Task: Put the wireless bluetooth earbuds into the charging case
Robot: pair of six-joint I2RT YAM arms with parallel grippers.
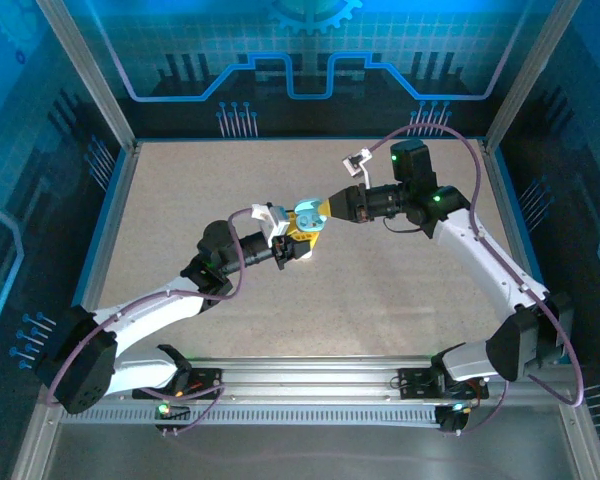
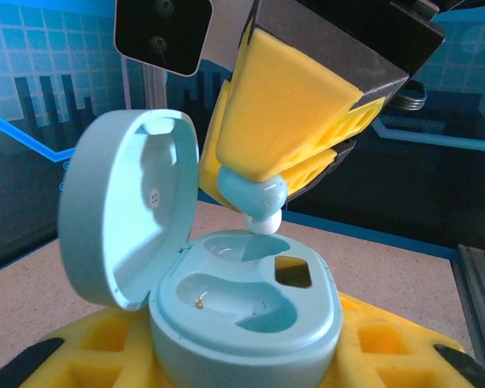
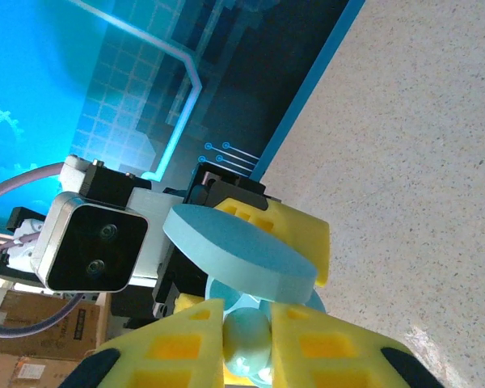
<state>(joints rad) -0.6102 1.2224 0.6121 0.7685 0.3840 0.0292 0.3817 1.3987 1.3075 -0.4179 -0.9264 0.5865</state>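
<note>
The left gripper [image 1: 296, 243] is clamped on the pale blue charging case [image 2: 242, 323] over mid-table, its lid [image 2: 125, 210] swung open to nine o'clock. The right gripper [image 1: 327, 208] pinches a pale blue earbud [image 2: 255, 198], which hovers at the case's twelve o'clock, white tip down and just clear. Both wells look empty. Insertion step, by the look of it. Next comes a small, well-aligned descent into the far well [image 2: 238, 242], then release.
</note>
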